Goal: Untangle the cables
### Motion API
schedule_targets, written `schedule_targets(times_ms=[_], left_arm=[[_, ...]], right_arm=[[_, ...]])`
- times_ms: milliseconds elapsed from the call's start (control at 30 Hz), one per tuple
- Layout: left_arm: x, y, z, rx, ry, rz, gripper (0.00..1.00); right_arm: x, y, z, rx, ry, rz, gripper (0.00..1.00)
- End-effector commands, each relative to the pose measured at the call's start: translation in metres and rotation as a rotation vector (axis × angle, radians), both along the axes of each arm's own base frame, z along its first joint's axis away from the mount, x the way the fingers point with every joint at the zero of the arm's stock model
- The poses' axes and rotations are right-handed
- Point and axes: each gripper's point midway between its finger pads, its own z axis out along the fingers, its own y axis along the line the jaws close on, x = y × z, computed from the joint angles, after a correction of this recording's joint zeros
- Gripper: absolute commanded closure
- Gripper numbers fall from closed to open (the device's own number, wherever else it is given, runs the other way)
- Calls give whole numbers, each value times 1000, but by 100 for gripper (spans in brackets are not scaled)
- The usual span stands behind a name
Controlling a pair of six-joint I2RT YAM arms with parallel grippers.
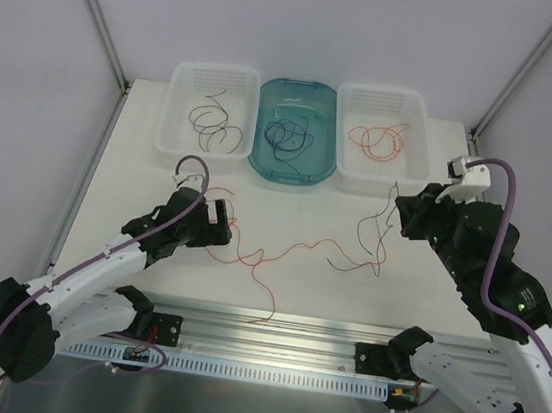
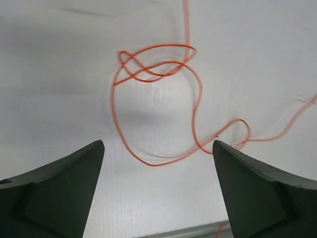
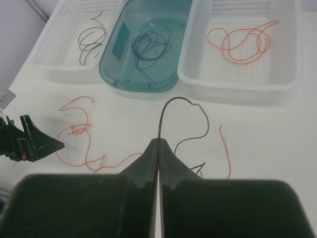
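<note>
**Where one wire is pinched, another lies free**

Seen from above, there are two arms and three containers. The containers stand in a row at the far edge of the surface. The left white basket holds dark brown curls, the teal tub holds black-blue curls, and the right white basket holds red-orange loops. The strands in each overlap too much to count. A loose red-orange wire runs from the left end effector toward the middle. A dark brown wire hangs by the right end effector.

In the left wrist view, the left end effector stands wide apart and holds nothing. The red-orange wire lies knotted in a loop just beyond its fingers.

In the right wrist view, the right end effector is pressed together, clamped on the dark brown wire. The wire arches up from the tips toward the teal tub. The red-orange wire runs from the left across to the right.
</note>
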Motion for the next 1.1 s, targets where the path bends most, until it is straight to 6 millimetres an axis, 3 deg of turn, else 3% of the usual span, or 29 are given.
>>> schedule_targets(times_ms=[0,100,133,200,233,300,367,400,467,500,567,600,667,767,933,1067], left_arm=[[1,-52,61,-138,-162,-242,3],[-4,-90,96,-216,-280,-391,1],[-11,-112,114,-255,-342,-466,1],[-17,-132,120,-266,-369,-536,1],[-20,-150,138,-316,-431,-575,1],[-22,-169,140,-345,-443,-618,2],[-26,-193,156,-398,-500,-663,2],[-25,-203,148,-391,-490,-679,2],[-30,-225,156,-432,-527,-714,2],[-30,-235,145,-425,-510,-723,3],[-34,-253,149,-462,-528,-737,3],[-34,-262,138,-460,-504,-742,4],[-30,-273,136,-447,-514,-717,5],[-24,-291,110,-410,-472,-701,5],[-30,-319,111,-468,-483,-748,10],[-31,-336,97,-477,-470,-750,17]], right_arm=[[-2,29,10,81,19,115,99],[2,47,4,126,49,165,99],[3,52,2,135,60,177,99],[3,62,-7,157,97,211,99],[5,67,-9,165,102,219,99],[7,75,-14,192,121,241,99],[5,85,-25,207,160,276,99],[6,89,-24,222,155,283,99],[8,94,-35,238,190,284,99],[9,96,-36,247,191,287,99],[10,101,-41,262,213,291,99],[11,102,-41,271,213,289,99],[11,106,-41,287,222,292,99],[9,111,-37,303,219,304,99],[9,114,-38,313,223,295,99],[9,116,-36,330,222,292,99]])
